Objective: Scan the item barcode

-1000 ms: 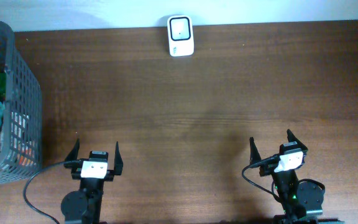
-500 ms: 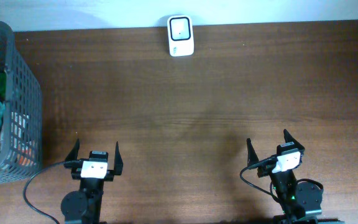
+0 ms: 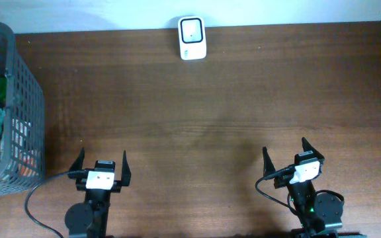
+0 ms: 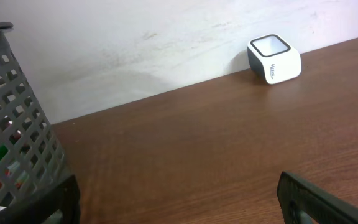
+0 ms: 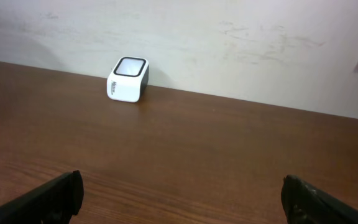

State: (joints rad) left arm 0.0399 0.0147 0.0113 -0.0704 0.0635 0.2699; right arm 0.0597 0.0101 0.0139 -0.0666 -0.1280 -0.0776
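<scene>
The scanner is white and black, the lattice basket grey, the wood-grained table brown.

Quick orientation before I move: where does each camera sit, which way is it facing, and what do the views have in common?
Overhead: above the table, looking straight down; both arms at the bottom edge, left gripper and right gripper open.
Left wrist: low, facing the back wall; basket at left, own fingertips in the bottom corners.
Right wrist: low, facing the same wall; own fingertips likewise.
Shared: all three show the white scanner.

A shop-checkout setup: a barcode scanner and grey shopping basket of goods.
</scene>
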